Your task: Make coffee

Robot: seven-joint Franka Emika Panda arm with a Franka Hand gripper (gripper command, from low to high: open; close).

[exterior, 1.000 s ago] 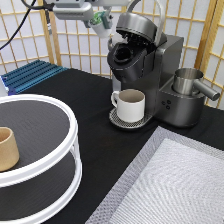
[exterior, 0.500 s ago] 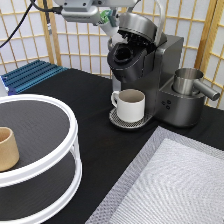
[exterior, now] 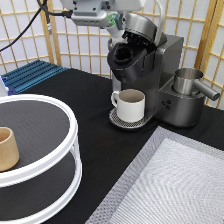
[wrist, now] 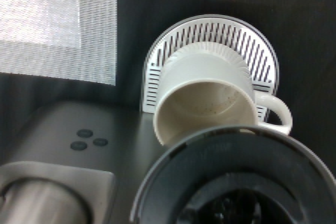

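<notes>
**Arm over the open coffee machine, pod in the gripper**

I can see the coffee pod between the gripper's fingers on the exterior view.

On the exterior view I see the gripper (exterior: 121,31) at roughly 12 o'clock of the scene, right at the raised lid (exterior: 141,25) of the coffee machine (exterior: 160,75). Its fingers are partly hidden against the lid and the dark brew head, but they are closed on the pod. The arm reaches in from about 11 o'clock.

The machine's lid stands tilted up, with the dark round opening (wrist: 247,185) of the brew head exposed; the wrist view looks straight down past its rim. Below it a white mug (exterior: 130,104) stands upright on the round slotted drip tray (exterior: 118,119), handle toward 9 o'clock in the exterior view. The mug looks empty in the wrist view.

A metal pitcher (exterior: 189,82) sits on the machine's 3 o'clock side. Well apart, at about 8 o'clock, a white two-tier round rack (exterior: 55,145) carries a tan cup (exterior: 7,148) on its upper level. A grey mat (exterior: 175,185) lies on the black table (exterior: 90,100) at 5 o'clock.
</notes>
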